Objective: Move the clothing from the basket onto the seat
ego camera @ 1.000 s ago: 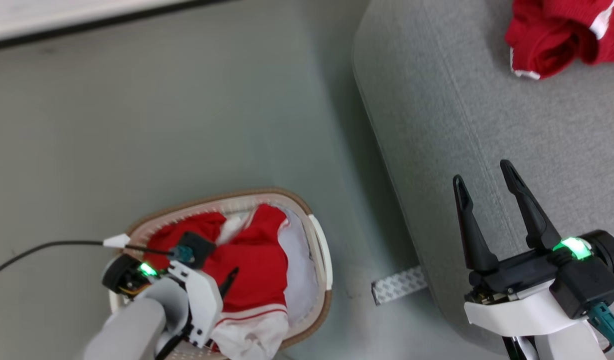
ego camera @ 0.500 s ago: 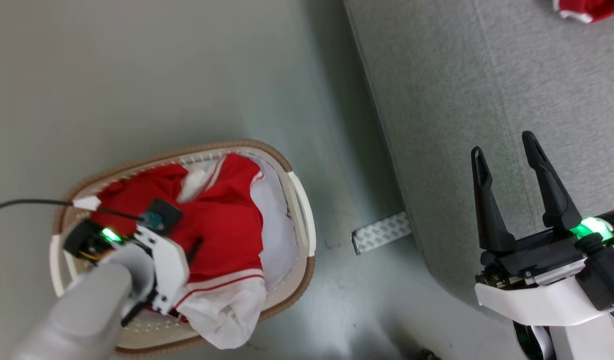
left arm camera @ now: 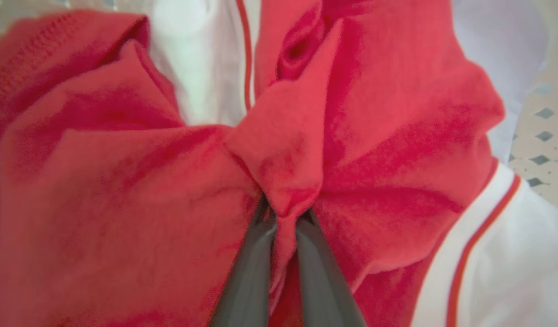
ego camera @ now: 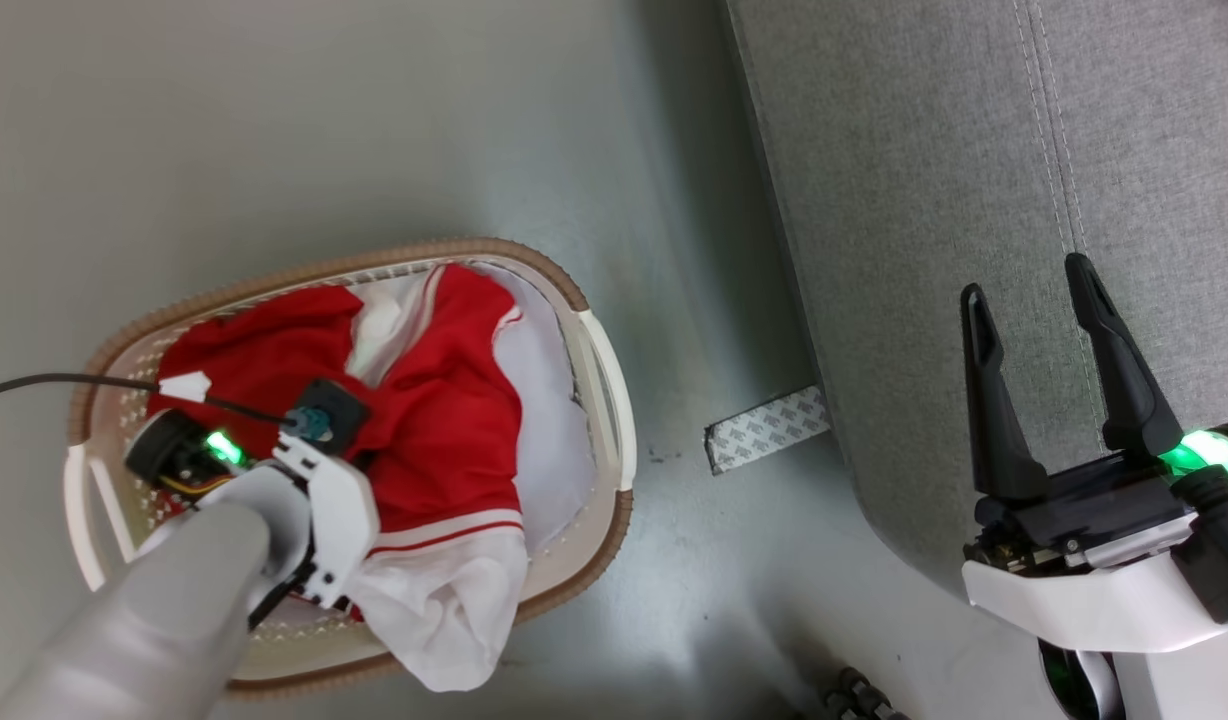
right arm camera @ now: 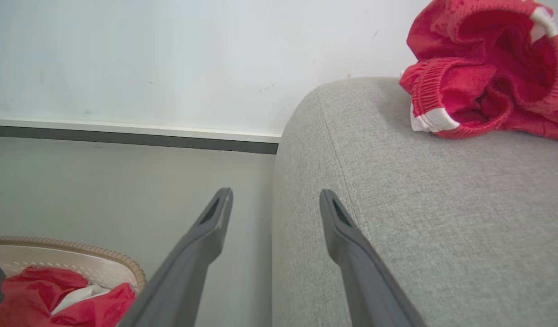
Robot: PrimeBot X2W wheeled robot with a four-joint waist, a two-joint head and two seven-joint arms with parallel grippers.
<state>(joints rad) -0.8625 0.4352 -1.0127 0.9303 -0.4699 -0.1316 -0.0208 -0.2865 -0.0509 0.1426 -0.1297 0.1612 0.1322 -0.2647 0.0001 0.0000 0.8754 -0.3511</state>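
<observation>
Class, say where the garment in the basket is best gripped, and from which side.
Pinch the garment at a raised red fold, from above: the basket walls block the sides, and the crumpled cloth stands in ridges like the one the left gripper pinches.

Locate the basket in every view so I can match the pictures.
Head view: basket at lower left, left of the seat.
Left wrist view: its holed wall at the right edge, beyond the cloth.
Right wrist view: bottom left corner.
Shared landmark: the red clothing lying in it.
</observation>
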